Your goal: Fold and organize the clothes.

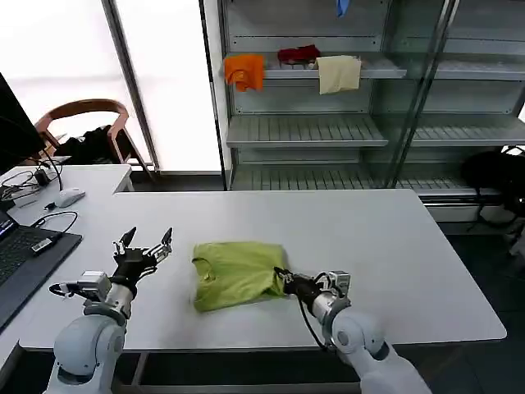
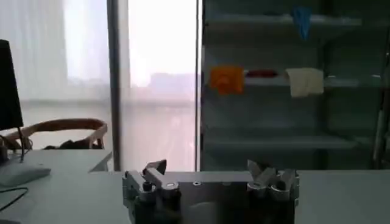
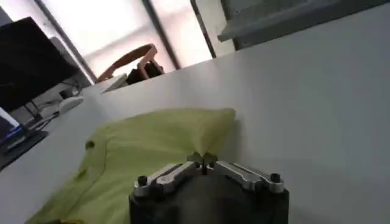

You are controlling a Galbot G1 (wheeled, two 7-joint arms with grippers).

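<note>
With the right gripper (image 1: 283, 277) pinched on the right edge of the folded T-shirt (image 1: 236, 273) at the table's (image 1: 410, 246) near middle, pull the shirt, then let go (the left gripper (image 1: 144, 244), spread wide, waits just left).

Left claw (image 1: 144, 240) raised, fingers spread wide; right claw (image 1: 280, 273) low, fingertips apparently pinched together.

White table (image 1: 394, 246) w/ folded T-shirt (image 1: 238, 273)
</note>
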